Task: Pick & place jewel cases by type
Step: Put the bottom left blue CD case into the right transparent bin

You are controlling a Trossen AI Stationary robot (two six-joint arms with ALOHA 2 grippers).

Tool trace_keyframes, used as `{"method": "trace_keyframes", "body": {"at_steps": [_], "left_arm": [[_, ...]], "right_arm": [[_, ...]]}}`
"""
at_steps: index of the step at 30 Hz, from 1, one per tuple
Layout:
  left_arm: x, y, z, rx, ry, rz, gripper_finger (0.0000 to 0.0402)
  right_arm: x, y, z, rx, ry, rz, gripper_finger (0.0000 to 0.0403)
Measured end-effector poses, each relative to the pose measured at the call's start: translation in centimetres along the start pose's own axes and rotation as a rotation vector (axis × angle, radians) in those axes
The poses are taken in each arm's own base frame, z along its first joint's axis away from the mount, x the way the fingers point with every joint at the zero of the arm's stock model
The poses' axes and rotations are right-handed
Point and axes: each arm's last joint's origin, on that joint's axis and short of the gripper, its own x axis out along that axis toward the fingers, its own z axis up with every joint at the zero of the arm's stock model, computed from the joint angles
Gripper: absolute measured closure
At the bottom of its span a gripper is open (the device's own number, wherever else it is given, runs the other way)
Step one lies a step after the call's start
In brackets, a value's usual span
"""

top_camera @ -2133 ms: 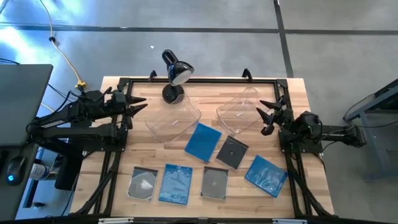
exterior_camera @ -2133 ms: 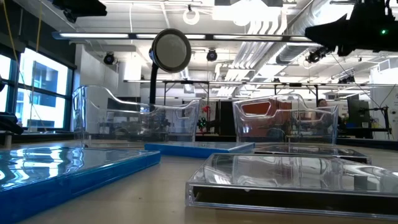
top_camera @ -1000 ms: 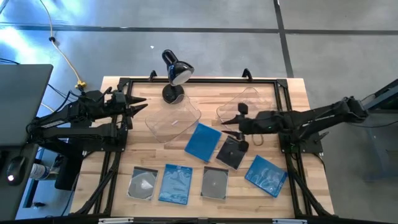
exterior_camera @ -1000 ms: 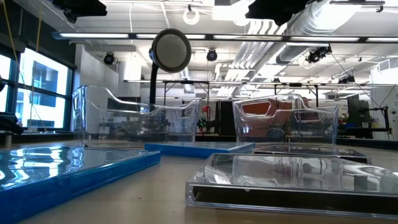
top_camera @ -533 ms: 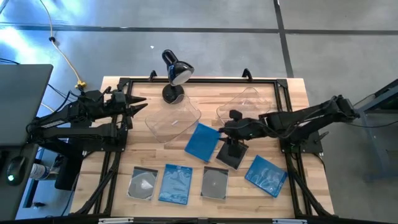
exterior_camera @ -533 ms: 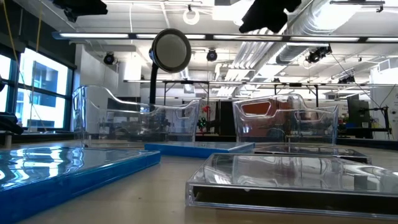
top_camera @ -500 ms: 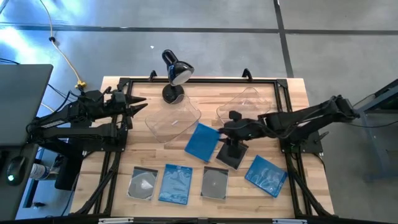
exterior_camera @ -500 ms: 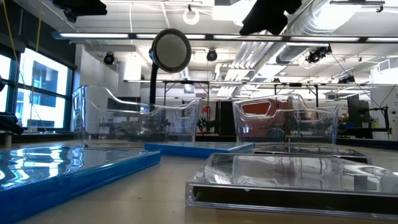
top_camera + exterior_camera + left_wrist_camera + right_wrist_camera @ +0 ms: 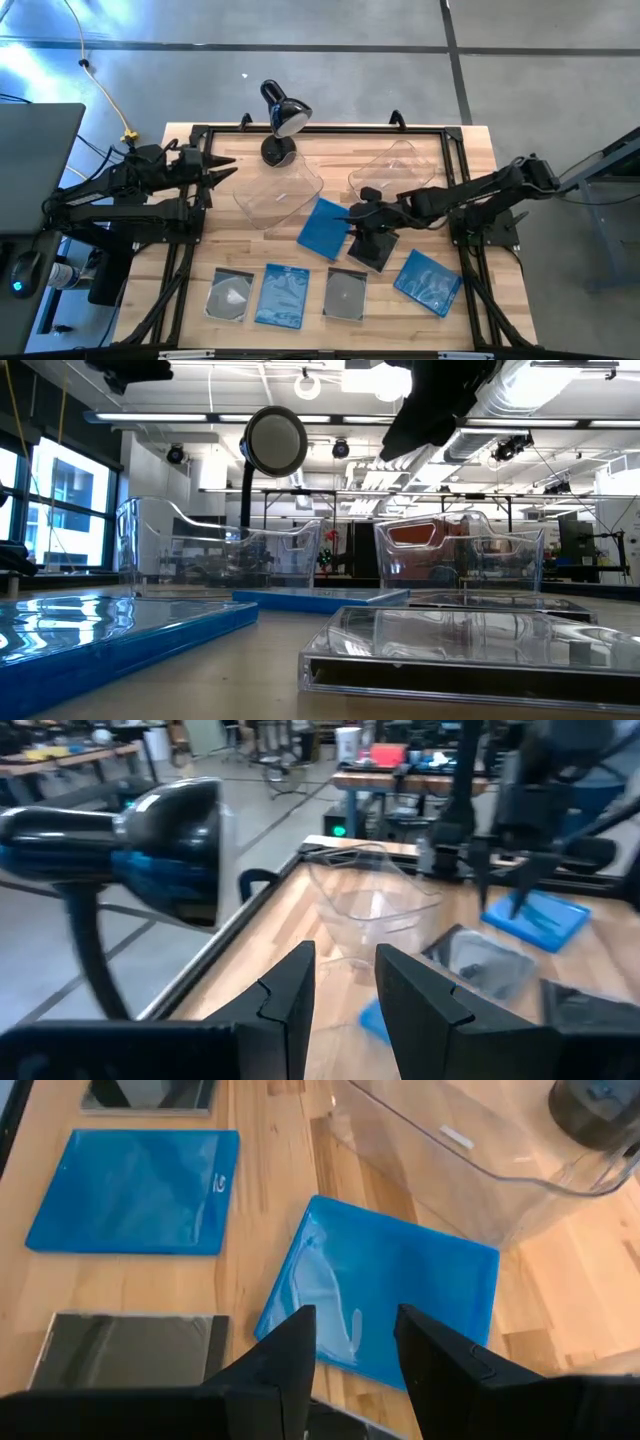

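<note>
With the right end effector (image 9: 352, 226) narrowly parted and empty above the centre blue jewel case (image 9: 326, 227), lying flat on the counter (image 9: 470, 145) beside the clear bin (image 9: 277, 194), one edge is best straddled squarely before closing.

No text, brand, number or sign can be read anywhere in these views; the blue jewel case (image 9: 385, 1301) lying below the right wrist camera carries only a small pale mark too faint to make out, and the second blue jewel case (image 9: 135, 1190) beside it bears a small white logo-like mark near one edge that cannot be read either; the clear bin (image 9: 470, 1150) shows a small white sticker on its wall, but nothing on it is legible; the room beyond the table shows no readable lettering.
</note>
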Motion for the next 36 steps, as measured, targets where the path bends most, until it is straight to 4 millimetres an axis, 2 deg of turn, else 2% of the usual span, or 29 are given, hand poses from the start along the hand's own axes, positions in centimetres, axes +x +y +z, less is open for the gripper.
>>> {"method": "trace_keyframes", "body": {"at_steps": [4,8,13,19,28,33,36], "left_arm": [[0.6,-0.4,-0.1,-0.075,0.027,-0.094,0.0294],[2.1,-0.9,-0.6,-0.095,0.129,-0.200,0.0294],[4.2,-1.4,-1.2,-0.092,0.231,-0.261,0.0294],[6.3,-1.9,-1.2,-0.096,0.254,-0.311,0.0294],[6.7,-1.6,-1.1,-0.036,0.236,-0.198,0.0294],[6.7,-1.6,-1.0,-0.035,0.223,-0.183,0.0294],[6.7,-1.6,-0.9,-0.037,0.208,-0.183,0.0294]], "right_arm": [[-0.1,0.0,-0.1,0.066,0.009,0.013,0.0276],[-0.1,-0.1,-0.4,0.101,0.045,0.002,0.0276],[-0.1,-0.2,-0.4,0.142,0.038,-0.037,0.0276],[-0.2,-0.3,-1.0,0.192,0.101,-0.046,0.0276],[-1.7,-0.5,-5.1,0.457,0.544,-0.164,0.0276],[-2.9,0.2,-6.7,0.554,0.750,-0.190,0.0276],[-3.3,1.0,-7.1,0.589,0.810,-0.175,0.0276]]}}
